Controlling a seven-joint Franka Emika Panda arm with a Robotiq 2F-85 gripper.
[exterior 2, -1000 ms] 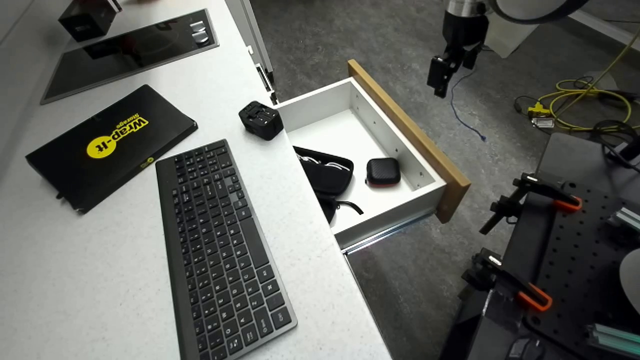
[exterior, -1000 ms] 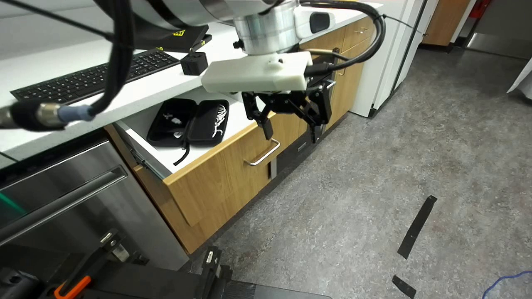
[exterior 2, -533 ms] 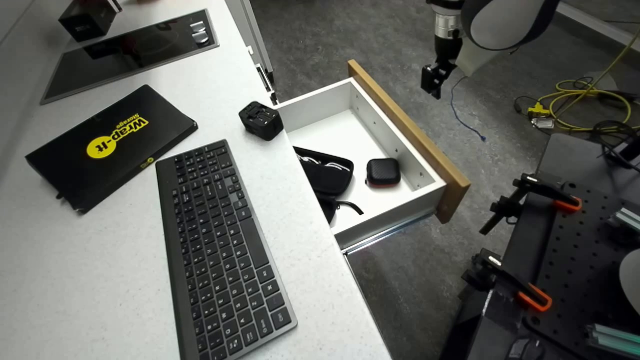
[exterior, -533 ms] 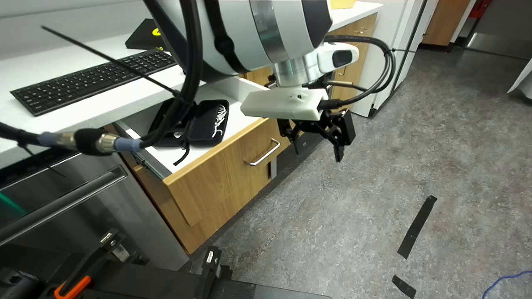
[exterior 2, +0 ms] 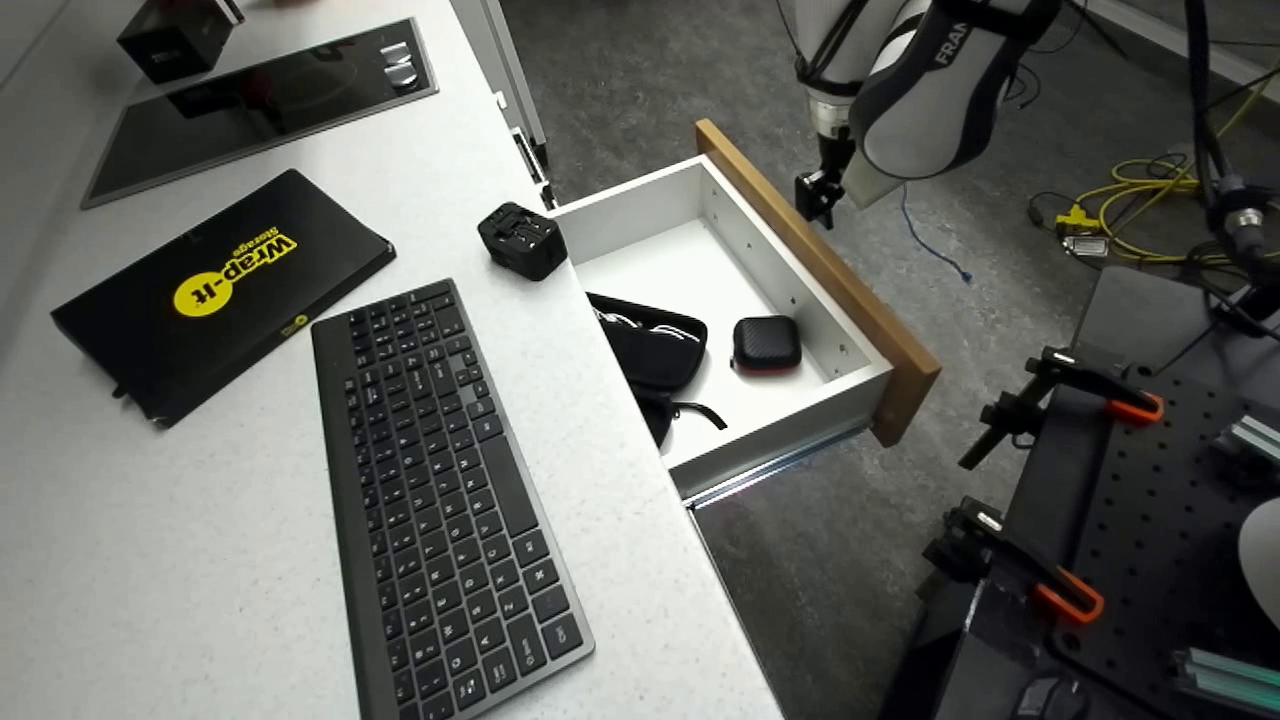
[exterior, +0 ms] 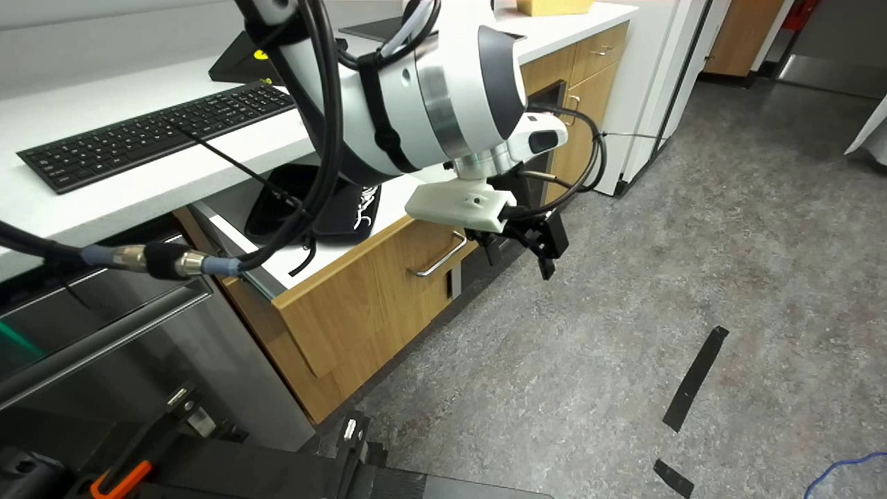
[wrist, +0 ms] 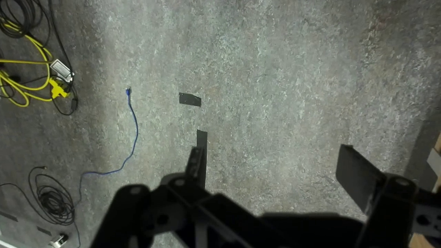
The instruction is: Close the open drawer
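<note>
- Robotiq gripper (wrist: pixel 272 156): fingers (wrist: pixel 357 171) spread wide, a broad gap between them. In the wrist view only grey floor (wrist: pixel 275 79) shows through that gap, so nothing is held.
- Fingers point downward. In an exterior view they sit on the outer side of the drawer front, near it; any contact (the gap is slim from that angle) cannot be told.
- Drawer (exterior 2: pixel 820 265): pulled out from under the white countertop (exterior 2: pixel 200 570), oak front facing the floor area, white interior visible, metal slide (exterior 2: pixel 785 468) exposed along its side.
- Silver bar handle (exterior: pixel 443 260): on the front's outer face. In the same exterior view the gripper appears just beside the handle's far end; touching or apart, cannot say.
- Drawer contents: black zip case (exterior 2: pixel 655 358), partly hidden by the countertop edge, and a small black case (exterior 2: pixel 766 340) nearer the front.
- Countertop: keyboard (exterior 2: pixel 450 490), Wrap-It Storage box (exterior 2: pixel 225 295), and a black plug adapter (exterior 2: pixel 522 240) near the edge beside the drawer.
- Floor, wrist view: black tape strip (wrist: pixel 202 137), its lower part behind one finger; blue cable (wrist: pixel 136 129) well to the left of it in the picture.
</note>
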